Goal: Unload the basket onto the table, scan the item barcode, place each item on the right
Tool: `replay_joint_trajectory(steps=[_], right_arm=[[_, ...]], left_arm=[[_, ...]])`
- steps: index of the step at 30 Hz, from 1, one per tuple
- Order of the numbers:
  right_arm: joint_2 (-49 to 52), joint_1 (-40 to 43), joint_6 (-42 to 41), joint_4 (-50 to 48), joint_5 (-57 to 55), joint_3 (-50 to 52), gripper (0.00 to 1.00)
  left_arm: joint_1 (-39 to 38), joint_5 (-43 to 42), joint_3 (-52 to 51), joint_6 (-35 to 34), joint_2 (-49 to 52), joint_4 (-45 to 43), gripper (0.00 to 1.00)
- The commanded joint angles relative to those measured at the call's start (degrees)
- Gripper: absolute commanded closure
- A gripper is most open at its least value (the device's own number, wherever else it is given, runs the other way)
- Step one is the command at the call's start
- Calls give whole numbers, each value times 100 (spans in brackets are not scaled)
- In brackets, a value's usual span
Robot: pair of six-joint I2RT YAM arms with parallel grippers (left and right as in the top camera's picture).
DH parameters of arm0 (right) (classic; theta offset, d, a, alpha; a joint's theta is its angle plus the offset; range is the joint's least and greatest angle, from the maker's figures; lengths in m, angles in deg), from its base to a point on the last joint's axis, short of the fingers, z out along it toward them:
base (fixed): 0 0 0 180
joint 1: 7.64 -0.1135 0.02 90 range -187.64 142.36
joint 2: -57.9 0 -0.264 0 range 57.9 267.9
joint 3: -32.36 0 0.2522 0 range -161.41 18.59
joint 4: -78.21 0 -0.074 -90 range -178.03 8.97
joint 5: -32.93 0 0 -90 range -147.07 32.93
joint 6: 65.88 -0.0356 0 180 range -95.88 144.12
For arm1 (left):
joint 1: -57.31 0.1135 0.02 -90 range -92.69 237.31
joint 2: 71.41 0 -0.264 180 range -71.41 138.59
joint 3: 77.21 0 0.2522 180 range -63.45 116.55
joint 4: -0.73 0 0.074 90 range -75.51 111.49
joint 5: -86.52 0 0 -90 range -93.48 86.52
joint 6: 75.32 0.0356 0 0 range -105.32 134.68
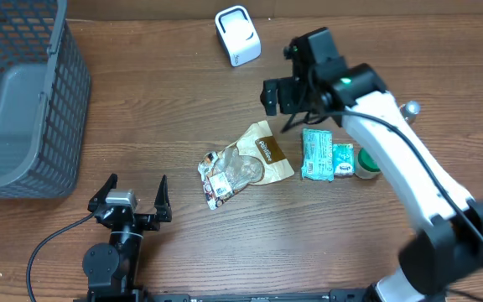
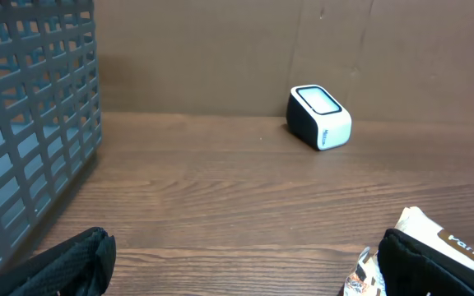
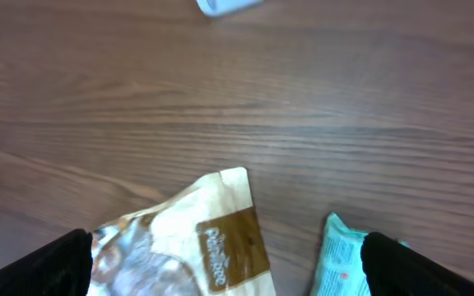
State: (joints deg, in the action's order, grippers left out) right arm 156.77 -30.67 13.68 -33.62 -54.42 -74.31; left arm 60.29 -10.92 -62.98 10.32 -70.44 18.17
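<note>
Brown wooden surface (image 1: 141, 109), and our open right hand (image 1: 289, 101) hangs near both the crinkly tan snack pouch (image 1: 246, 164) and teal plastic packet (image 1: 317, 153), so we could snag two.

Left claw (image 1: 134, 191) spread wide, raised; right claw (image 1: 294, 105) spread wide, outstretched

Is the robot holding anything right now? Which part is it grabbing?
Nothing is held. The left tool and the right tool are both open and empty.
</note>
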Motion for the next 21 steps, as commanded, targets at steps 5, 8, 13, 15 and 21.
replay_joint_trajectory(steps=[5,8,13,15,21], right_arm=[[-1231,-13,44,619,-177,-4,0],[-1567,-13,44,868,-216,-4,0],[-2081,-13,44,1248,-369,-2,0],[-2302,-13,44,1381,-369,0,0],[-3119,-13,42,1338,-372,570,0]], left_arm=[[-44,22,-22,-79,-72,17,0],[-44,22,-22,-79,-72,15,0],[-44,22,-22,-79,-72,17,0],[-44,22,-22,-79,-72,17,0],[-44,22,-22,-79,-72,17,0]])
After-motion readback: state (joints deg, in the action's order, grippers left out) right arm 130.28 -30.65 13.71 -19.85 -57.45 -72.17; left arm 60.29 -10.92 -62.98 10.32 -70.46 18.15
